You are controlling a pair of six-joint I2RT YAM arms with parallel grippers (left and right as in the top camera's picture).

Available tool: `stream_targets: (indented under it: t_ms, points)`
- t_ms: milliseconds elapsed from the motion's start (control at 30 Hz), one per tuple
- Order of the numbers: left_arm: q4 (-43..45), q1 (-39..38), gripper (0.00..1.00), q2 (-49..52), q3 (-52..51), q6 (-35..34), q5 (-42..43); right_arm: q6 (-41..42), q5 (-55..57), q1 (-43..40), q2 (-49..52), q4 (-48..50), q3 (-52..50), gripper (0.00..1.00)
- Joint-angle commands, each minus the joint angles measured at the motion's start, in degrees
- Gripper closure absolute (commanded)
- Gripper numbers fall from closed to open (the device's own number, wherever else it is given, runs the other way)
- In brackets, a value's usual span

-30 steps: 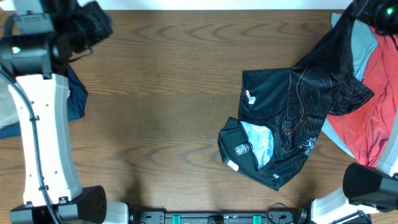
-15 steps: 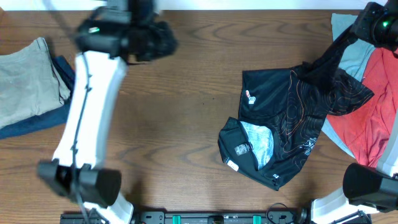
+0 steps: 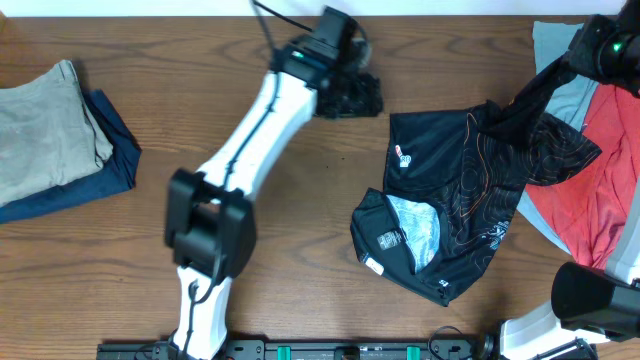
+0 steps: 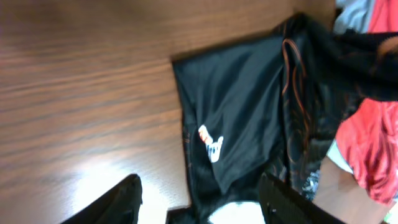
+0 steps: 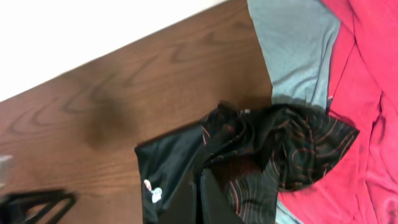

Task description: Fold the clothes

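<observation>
- My right tool (image 5: pixel 208 198) is clamped on the jersey (image 3: pixel 470 190), tips buried in cloth.
- Jersey sprawls on the table's (image 3: pixel 300 220) right, overlapping a red garment (image 3: pixel 600 170).
- My left tool (image 4: pixel 199 190) gapes, empty, above its left edge; bare wood leftward.

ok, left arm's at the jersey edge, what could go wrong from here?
1. The right jaws pinch a bunched part of the black jersey, which drapes over the red garment; a pull may drag that along.
2. The left jaws stand open by the flat edge near the white logo; they may scrape the table or slip off the shiny cloth.
</observation>
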Motion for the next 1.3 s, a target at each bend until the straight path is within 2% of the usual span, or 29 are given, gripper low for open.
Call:
stream_targets:
  t_ms: [0, 133, 533, 800, 833, 867, 967, 1000, 1133, 1267]
  points:
    - [3.1, -1.7, 0.34, 4.2, -0.4, 0.3, 0.6, -0.6, 0.3, 0.9, -1.0, -1.4, 0.6, 0.99]
    - [7.8, -3.0, 0.29, 8.3, -0.4, 0.3, 0.5, -0.6, 0.4, 0.8, -1.0, -3.6, 0.6, 0.99]
    - [20.4, -4.9, 0.29, 15.9, -0.4, 0.2, 0.5, -0.6, 0.3, 0.9, -1.0, -6.7, 0.6, 0.99]
    - [22.7, -7.4, 0.3, 19.1, -0.4, -1.0, -1.2, -0.6, 0.3, 0.9, -1.0, -8.5, 0.6, 0.99]
    - [22.7, -7.5, 0.36, 19.2, -0.4, -1.0, -1.1, -0.6, 0.3, 0.9, -1.0, -8.5, 0.6, 0.99]
    - [22.7, -7.6, 0.47, 19.2, -0.4, -1.0, -1.1, -0.6, 0.3, 0.9, -1.0, -8.6, 0.6, 0.99]
    - [22.8, -7.7, 0.88, 19.0, -0.4, -1.0, -1.1, -0.6, 0.3, 0.9, -1.0, -8.8, 0.6, 0.99]
    - [22.7, -7.5, 0.94, 18.9, -0.3, -1.0, -1.1, -0.6, 0.4, 0.9, -1.0, -8.9, 0.6, 0.99]
    - [22.0, -6.2, 0.94, 16.5, -0.1, -1.0, -1.1, -0.6, 1.5, 0.9, -1.0, -9.3, 0.6, 0.99]
    - [20.0, -3.8, 0.94, 9.8, -0.1, -0.8, -1.2, -0.6, 4.5, 0.8, -1.1, -9.4, 0.6, 0.99]
